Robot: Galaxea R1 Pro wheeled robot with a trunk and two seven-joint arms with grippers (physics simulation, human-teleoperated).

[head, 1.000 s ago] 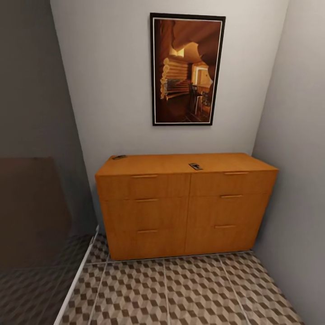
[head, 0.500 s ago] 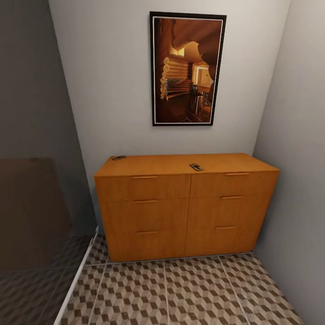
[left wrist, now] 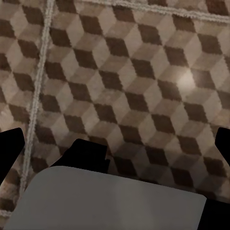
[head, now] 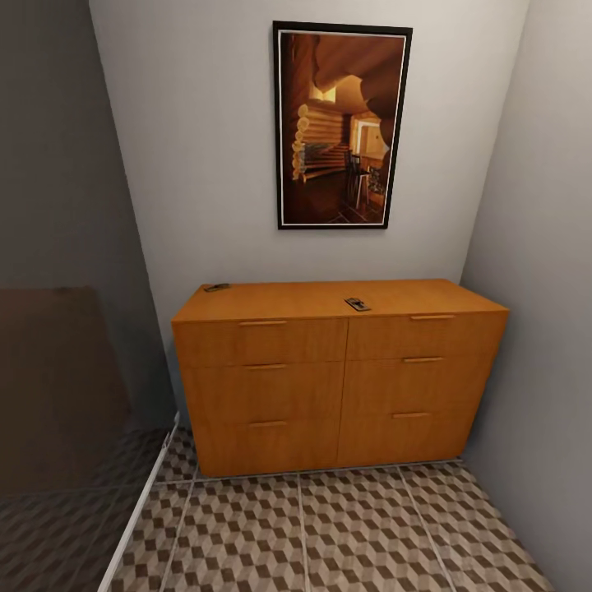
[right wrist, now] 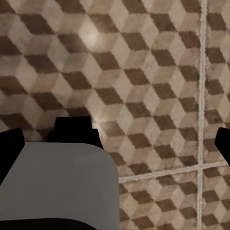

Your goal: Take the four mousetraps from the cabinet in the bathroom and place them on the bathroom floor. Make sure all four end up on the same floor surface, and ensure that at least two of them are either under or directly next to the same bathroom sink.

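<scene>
The orange-brown cabinet [head: 339, 378] stands against the far wall with all its drawers closed. Two mousetraps lie on its top: one mousetrap [head: 216, 287] at the back left corner and another mousetrap [head: 357, 303] near the front edge, right of the middle. The cube-patterned bathroom floor [head: 329, 534] runs from the cabinet toward me. My left gripper [left wrist: 115, 143] hangs open over the floor tiles, its dark fingertips [left wrist: 10, 149] far apart with nothing between them. My right gripper [right wrist: 115, 143] is open over the tiles in the same way. The sink is out of view.
A framed picture [head: 340, 125] hangs above the cabinet. A grey wall [head: 543, 271] closes the right side, close to the cabinet's end. At the left a dark translucent panel [head: 57, 386] rises from a white strip [head: 140, 510] on the floor. A grey robot part [left wrist: 110, 201] shows under each wrist.
The head view has shifted very slightly, so the cabinet sits a touch lower and nearer in the picture. The mousetraps and cabinet have not moved.
</scene>
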